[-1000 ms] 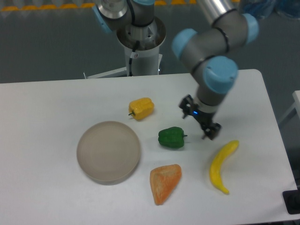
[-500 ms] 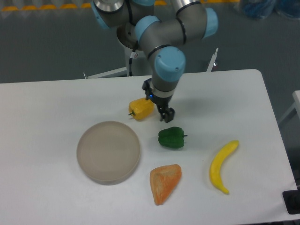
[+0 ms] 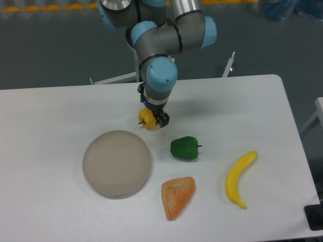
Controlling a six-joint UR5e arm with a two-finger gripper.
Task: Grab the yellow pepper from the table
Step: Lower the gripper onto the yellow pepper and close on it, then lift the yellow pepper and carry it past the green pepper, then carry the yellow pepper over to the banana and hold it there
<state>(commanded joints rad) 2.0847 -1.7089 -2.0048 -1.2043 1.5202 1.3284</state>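
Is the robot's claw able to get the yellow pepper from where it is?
Probably yes. The gripper is right over the yellow pepper, and nothing lies between them. The green pepper and the plate sit apart from it. It has not closed yet.

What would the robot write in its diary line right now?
stage: reaching | gripper: over yellow pepper, still open | pepper: on table | untouched: green pepper, banana, plate

On the white rectangular tabletop [image 3: 45, 111], the round grey-beige plate [image 3: 117, 162] lies left, the blocky green bell pepper [image 3: 184, 148] middle, the long curved yellow banana [image 3: 238, 177] right, the orange wedge-shaped piece [image 3: 177, 196] nearest.
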